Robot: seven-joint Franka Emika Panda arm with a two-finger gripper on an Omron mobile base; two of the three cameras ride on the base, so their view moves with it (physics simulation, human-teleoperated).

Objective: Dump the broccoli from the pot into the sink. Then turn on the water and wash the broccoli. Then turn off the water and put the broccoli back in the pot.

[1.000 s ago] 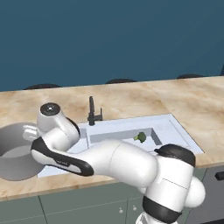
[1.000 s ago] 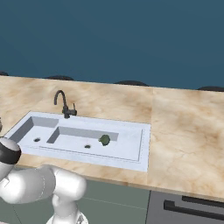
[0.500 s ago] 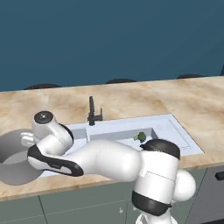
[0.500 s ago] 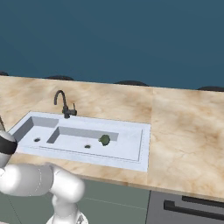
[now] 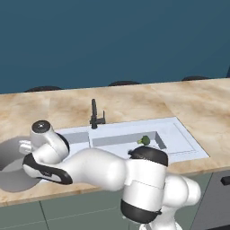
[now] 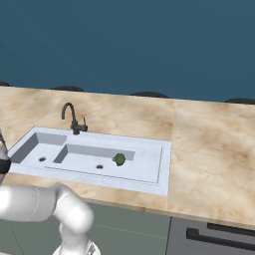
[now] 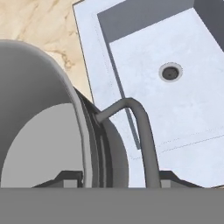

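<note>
The broccoli [image 5: 144, 140] [image 6: 119, 159] lies in the wide basin of the sink [image 5: 192, 151] [image 6: 165, 175], near its back wall. Left of the sink, over the counter, is the grey pot [image 5: 11, 180] [image 7: 39, 127]. My gripper [image 7: 120, 178] is shut on the pot's rim and its loop handle [image 7: 142, 127] together, with the wall standing between my fingertips [image 7: 65, 177]. The pot's inside looks bare. In the hand view the narrow basin and its drain [image 7: 170, 72] lie beyond the pot.
A dark faucet [image 5: 94, 115] [image 6: 72, 117] stands on the sink's back rim. Marbled counter [image 6: 209, 149] stretches to the right of the sink. A dark appliance handle [image 6: 221, 235] shows below the counter's front edge at the right.
The arm has swung further left, carrying the pot away from the sink and over the counter. The broccoli has stayed in the wide basin.
</note>
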